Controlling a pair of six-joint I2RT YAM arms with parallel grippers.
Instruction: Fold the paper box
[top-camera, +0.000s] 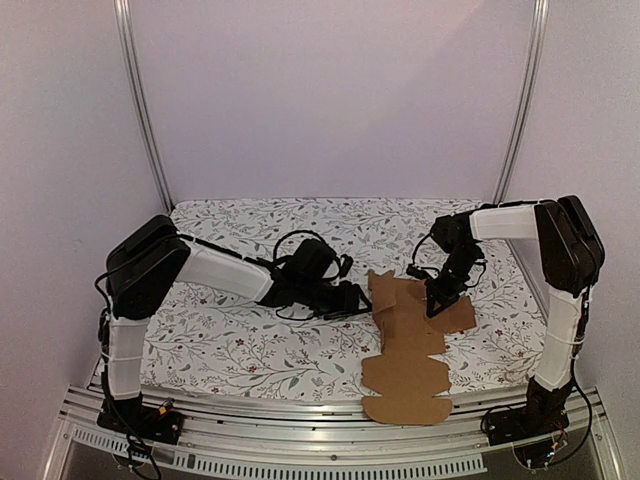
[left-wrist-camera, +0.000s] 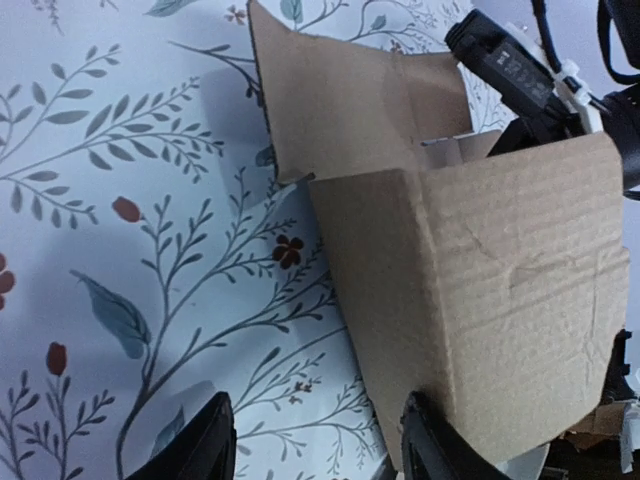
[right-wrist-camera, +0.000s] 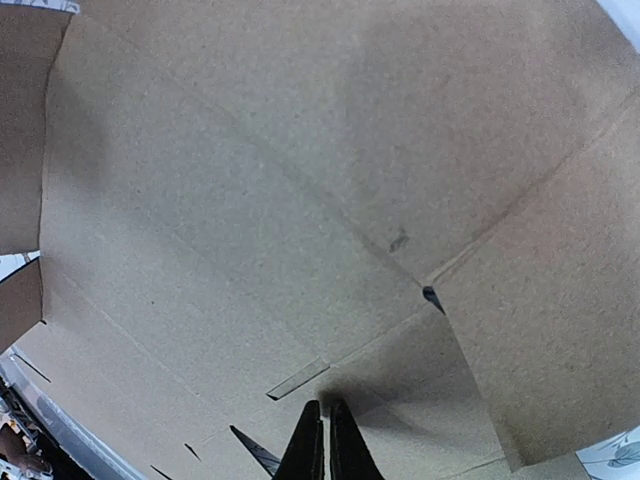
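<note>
Overhead, the paper box (top-camera: 405, 350) lies mostly flat at lower centre-right, its near end past the bench (top-camera: 230, 340) edge. In the left wrist view, the left end effector (left-wrist-camera: 315, 450) stands apart, empty, beside a raised panel. In the right wrist view, the right end effector (right-wrist-camera: 325, 445) is closed, tips on cardboard. Unheld, that panel may spring flat; a push could slide the sheet off.

We see what is probably a robotics lab cell: bare pale walls (top-camera: 330, 100) across the upper frame, aluminium posts (top-camera: 143, 100) at both upper corners, a slotted rail (top-camera: 300, 432) along the bottom.
</note>
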